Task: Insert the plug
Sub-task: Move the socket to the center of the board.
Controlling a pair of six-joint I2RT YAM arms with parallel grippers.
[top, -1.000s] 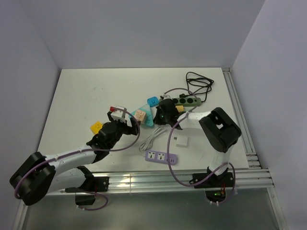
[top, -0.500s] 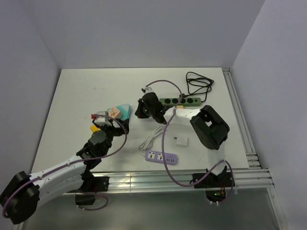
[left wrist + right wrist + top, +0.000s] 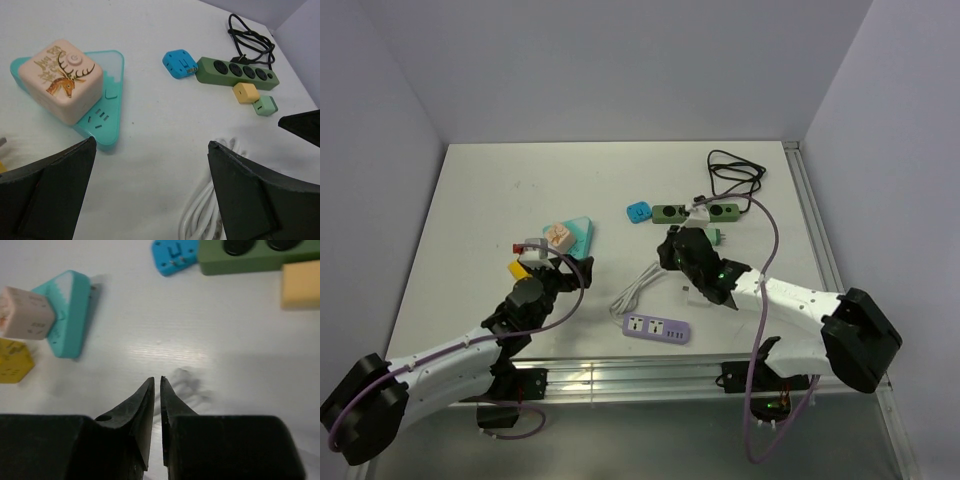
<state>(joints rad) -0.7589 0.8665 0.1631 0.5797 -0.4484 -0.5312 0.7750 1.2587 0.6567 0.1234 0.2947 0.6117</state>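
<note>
Looks like you're at the pick-up stage: the blue plug [image 3: 179,64] is lying loose on the table [image 3: 150,30], just beside the left end of the strip [image 3: 235,73], prongs showing and not in any socket. Your right gripper [image 3: 155,390] hangs well above the end of the white cable with the jaws pinched almost together and nothing in them. Spread them properly before you go in, because that plug is a chunky block. The left gripper [image 3: 150,195] is spread wide and empty, near the teal socket [image 3: 107,120] that already has the cube [image 3: 62,77] sitting in it. I'd grab the plug by its flat sides, keep the fingers off the prongs, and turn it so the prongs face the socket before pressing. The strip will probably slide when you push, so pin it with the left gripper. One caveat: I can't tell whether those prongs suit the strip's round holes.
</note>
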